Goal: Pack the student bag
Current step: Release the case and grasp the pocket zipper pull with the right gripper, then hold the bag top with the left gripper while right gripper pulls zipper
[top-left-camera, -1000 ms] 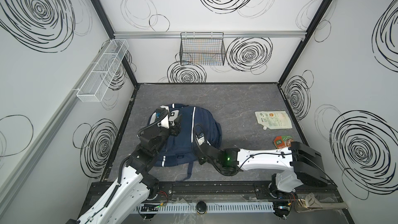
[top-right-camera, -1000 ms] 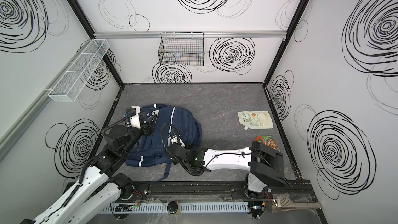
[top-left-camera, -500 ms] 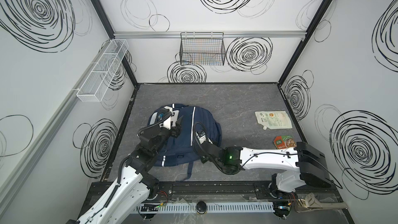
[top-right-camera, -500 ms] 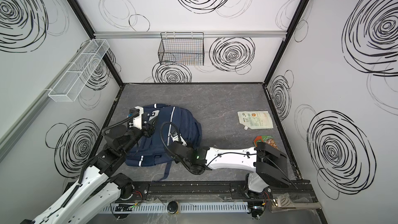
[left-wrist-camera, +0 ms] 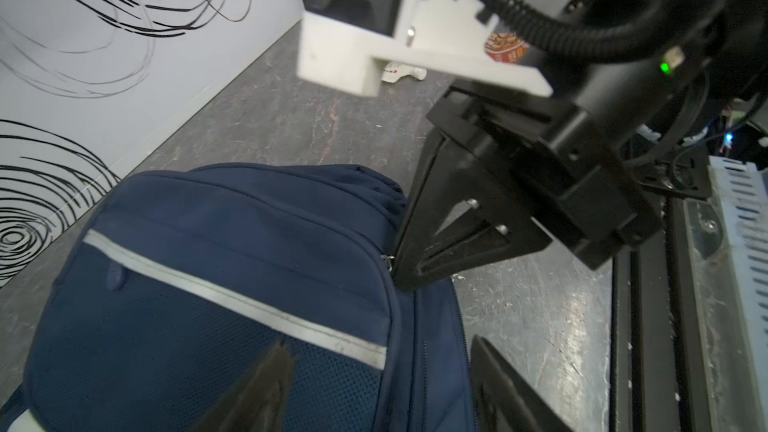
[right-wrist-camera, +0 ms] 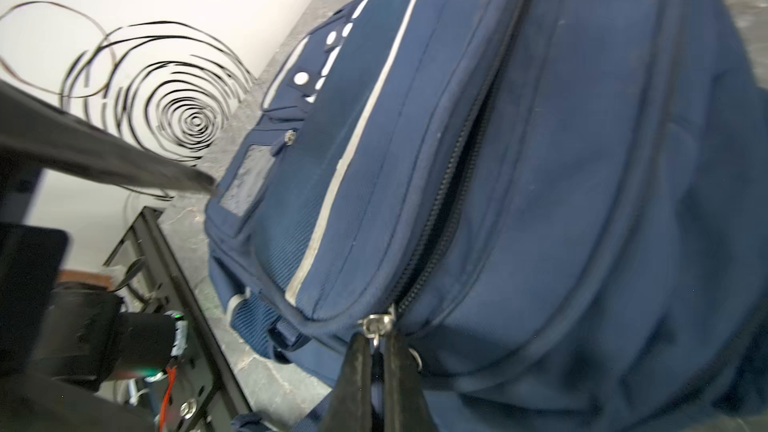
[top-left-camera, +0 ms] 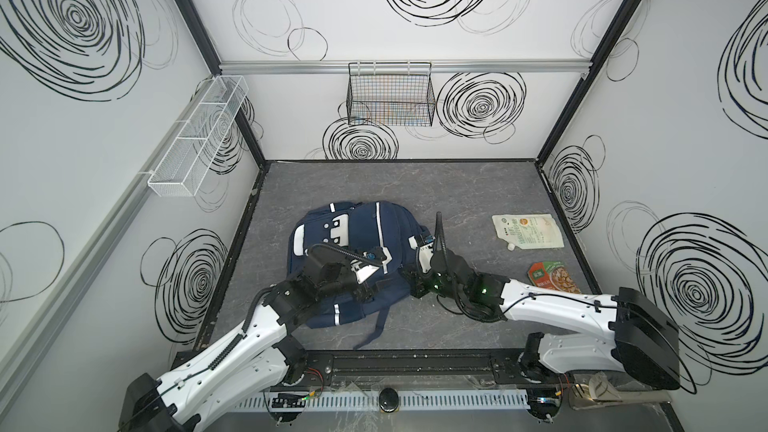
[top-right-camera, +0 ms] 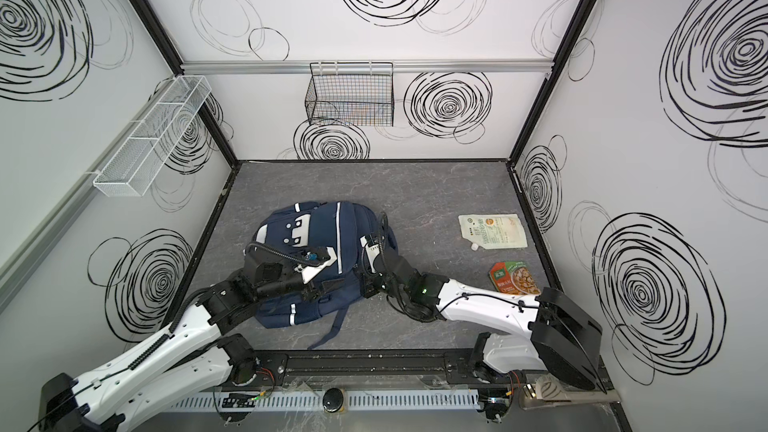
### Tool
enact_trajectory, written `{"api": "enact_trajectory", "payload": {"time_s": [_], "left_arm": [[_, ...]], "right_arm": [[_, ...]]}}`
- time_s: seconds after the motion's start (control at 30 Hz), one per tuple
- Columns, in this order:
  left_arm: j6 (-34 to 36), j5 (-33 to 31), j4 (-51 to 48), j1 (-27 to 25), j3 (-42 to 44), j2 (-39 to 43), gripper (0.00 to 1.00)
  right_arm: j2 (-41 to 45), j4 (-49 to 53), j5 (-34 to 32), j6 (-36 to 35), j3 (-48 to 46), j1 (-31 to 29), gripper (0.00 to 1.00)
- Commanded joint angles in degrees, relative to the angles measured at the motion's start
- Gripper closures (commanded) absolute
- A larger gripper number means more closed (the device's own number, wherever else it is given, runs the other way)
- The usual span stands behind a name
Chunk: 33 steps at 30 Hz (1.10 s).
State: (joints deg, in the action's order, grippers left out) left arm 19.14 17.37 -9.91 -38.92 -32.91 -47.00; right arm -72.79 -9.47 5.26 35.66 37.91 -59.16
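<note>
Left of centre in a top view, the student bag (top-left-camera: 353, 243) looks soft and floppy lying flat, right gripper (right-wrist-camera: 376, 344) pinched tight on its zipper pull (right-wrist-camera: 377, 323) (best handle imo), left gripper (left-wrist-camera: 379, 346) gaping empty over it.

Navy student bag (top-left-camera: 353, 251) lies flat, zipper partly open.

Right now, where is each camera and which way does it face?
Top views: high at the front, looking down on table and student bag; left arm, right arm show.
Left wrist: on the left arm, facing across the bag; open left gripper and right gripper show.
Right wrist: on the right arm, close to the bag; right gripper shut on the zipper pull.
Shared: both wrist views show the bag's silver stripe.
</note>
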Motion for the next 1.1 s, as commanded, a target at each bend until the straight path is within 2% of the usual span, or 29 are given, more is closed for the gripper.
{"api": "enact_trajectory", "payload": {"time_s": [0.0, 0.3, 0.57, 0.73, 0.87, 1.07], "left_arm": [[2.6, 0.13, 2.22, -1.19, -1.37, -3.06, 0.3], [5.23, -6.86, 0.51, -1.69, -1.39, -7.08, 0.4], [6.71, -11.47, 0.33, -1.6, -0.99, -6.35, 0.76], [7.4, -14.03, 1.76, -1.51, 1.26, -2.71, 0.98], [7.78, -14.1, 3.62, -1.51, 3.36, 1.41, 1.0], [8.02, -14.0, 5.08, -1.26, 5.38, 4.96, 1.0]], "right_arm": [[0.46, -3.18, 6.43, 0.15, 2.7, -0.25, 1.0], [3.11, -6.52, 9.26, -0.36, 2.04, -0.26, 1.0], [5.01, -5.63, 5.56, -2.48, 2.2, -0.1, 1.0], [5.56, -4.8, 3.18, -2.73, 2.29, 0.18, 1.0], [5.56, -3.44, 0.84, -3.14, 1.97, 0.35, 1.0], [5.1, -3.68, 1.95, -3.23, 2.08, 0.71, 1.0]]}}
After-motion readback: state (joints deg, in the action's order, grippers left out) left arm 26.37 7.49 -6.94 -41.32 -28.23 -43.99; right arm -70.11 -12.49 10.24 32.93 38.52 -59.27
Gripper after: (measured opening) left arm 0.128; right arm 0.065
